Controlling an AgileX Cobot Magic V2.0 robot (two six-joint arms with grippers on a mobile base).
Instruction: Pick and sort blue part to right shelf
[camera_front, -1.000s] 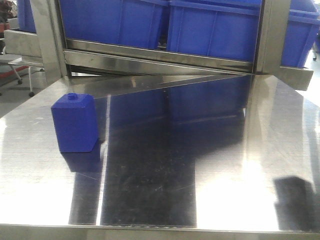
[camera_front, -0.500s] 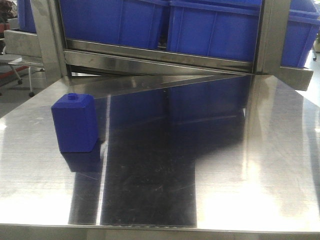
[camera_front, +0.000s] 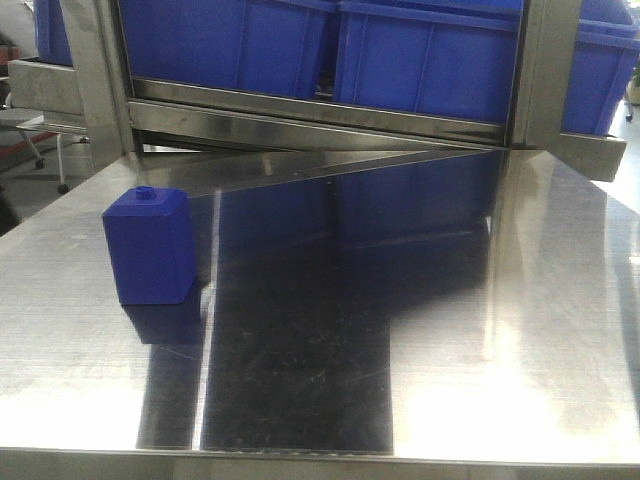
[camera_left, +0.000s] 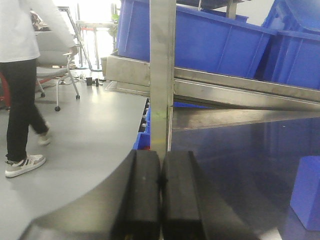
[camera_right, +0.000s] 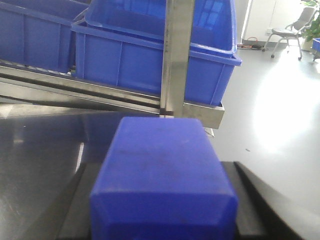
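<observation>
In the right wrist view the blue part (camera_right: 162, 170) fills the space between the two black fingers, its sloped shoulder turned toward the camera. My right gripper (camera_right: 160, 167) is shut on its sides and holds it above the steel table, facing a shelf post (camera_right: 177, 55). My left gripper (camera_left: 161, 172) is shut with nothing between its pads, near the table's left edge. Neither gripper shows in the front view. A squatter blue block with a small round knob (camera_front: 149, 246) stands on the table (camera_front: 420, 330) at the left; it also appears as the squat block (camera_left: 306, 192) at the left wrist view's right edge.
Blue bins (camera_front: 430, 55) sit on a sloped steel shelf (camera_front: 320, 120) behind the table, between upright posts (camera_front: 545, 70). Another bin (camera_right: 145, 55) lies straight ahead of the right gripper. A person (camera_left: 20, 75) walks on the floor left of the table, near an office chair (camera_left: 55, 60).
A dark shadow on the table's lower right corner one second ago is gone from the front view. The squat block has not moved.
</observation>
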